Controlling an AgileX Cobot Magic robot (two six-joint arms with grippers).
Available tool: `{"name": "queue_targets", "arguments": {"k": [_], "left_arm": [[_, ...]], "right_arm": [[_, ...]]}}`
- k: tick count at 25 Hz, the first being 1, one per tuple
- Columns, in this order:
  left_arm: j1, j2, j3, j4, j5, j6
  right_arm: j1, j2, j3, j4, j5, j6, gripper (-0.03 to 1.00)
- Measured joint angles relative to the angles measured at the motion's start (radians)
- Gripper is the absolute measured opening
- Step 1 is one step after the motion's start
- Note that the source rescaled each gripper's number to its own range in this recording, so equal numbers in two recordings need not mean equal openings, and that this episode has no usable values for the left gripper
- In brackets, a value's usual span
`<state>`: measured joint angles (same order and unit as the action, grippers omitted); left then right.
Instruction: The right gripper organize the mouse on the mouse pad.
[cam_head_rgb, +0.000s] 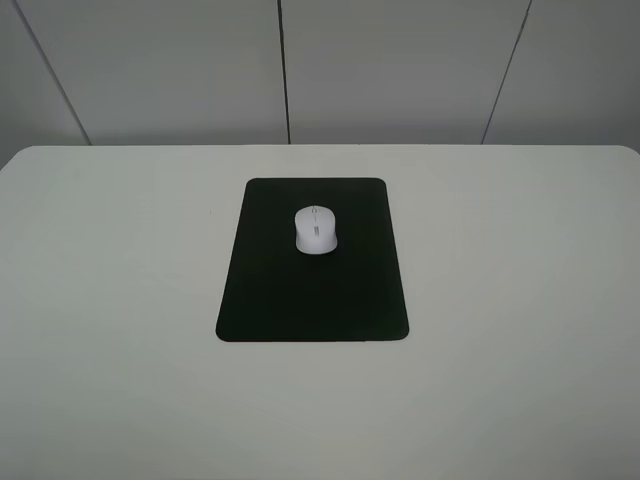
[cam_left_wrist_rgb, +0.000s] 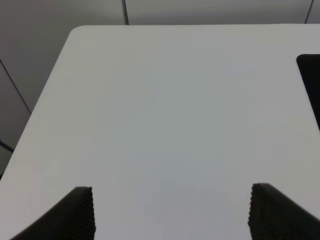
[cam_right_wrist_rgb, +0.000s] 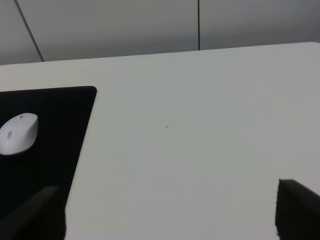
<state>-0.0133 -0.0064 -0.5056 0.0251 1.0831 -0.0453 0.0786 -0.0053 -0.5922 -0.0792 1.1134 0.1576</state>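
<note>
The white mouse (cam_head_rgb: 316, 229) lies on the black mouse pad (cam_head_rgb: 312, 300), in its far half and near the middle across. Neither arm shows in the exterior high view. In the right wrist view the mouse (cam_right_wrist_rgb: 18, 133) sits on the pad (cam_right_wrist_rgb: 50, 150). My right gripper (cam_right_wrist_rgb: 170, 212) is open and empty over bare table, well apart from the mouse, with only its two dark fingertips (cam_right_wrist_rgb: 295, 207) showing. My left gripper (cam_left_wrist_rgb: 172, 212) is open and empty over bare table, and a pad corner (cam_left_wrist_rgb: 310, 75) shows at that view's edge.
The white table (cam_head_rgb: 520, 300) has rounded far corners and ends at a grey panelled wall (cam_head_rgb: 400, 70). The table's edge (cam_left_wrist_rgb: 45, 95) shows in the left wrist view, with a drop beyond it.
</note>
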Motion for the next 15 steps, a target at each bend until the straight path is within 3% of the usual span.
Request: {"name": "queue_targets", "arguments": {"k": [15], "left_arm": [[0.000, 0.000, 0.000, 0.000, 0.000, 0.000]], "right_arm": [[0.000, 0.000, 0.067, 0.005, -0.017, 0.004, 1.00]]}}
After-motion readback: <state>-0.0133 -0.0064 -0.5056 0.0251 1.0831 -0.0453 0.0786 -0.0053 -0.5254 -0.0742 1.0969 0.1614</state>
